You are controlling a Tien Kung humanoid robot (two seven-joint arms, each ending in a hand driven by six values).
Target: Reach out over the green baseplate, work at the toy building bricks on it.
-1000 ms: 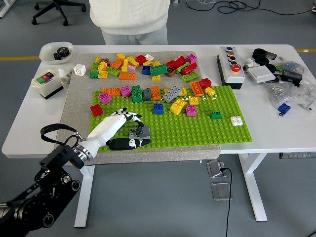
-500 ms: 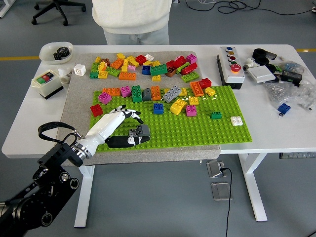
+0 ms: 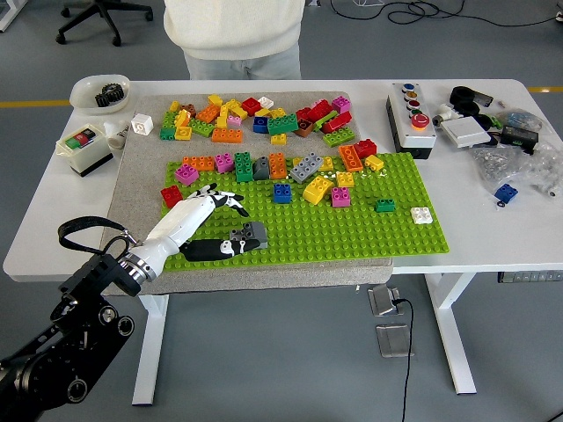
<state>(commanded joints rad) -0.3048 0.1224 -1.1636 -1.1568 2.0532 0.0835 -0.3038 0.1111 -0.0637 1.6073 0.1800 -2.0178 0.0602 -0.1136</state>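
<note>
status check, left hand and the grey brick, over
Left hand open over green baseplate, holding nothing. Grey toy brick at its thumb. Right arm out of view. Red brick beside the hand.

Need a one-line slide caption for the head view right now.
Left hand over the green baseplate, thumb touching a grey brick.

Person (image 3: 234,35) at top center cut off above the torso by the frame edge. Office chair (image 3: 92,19) upper left partly cropped. Clear bags (image 3: 519,163) at right edge: contents indistinct.
</note>
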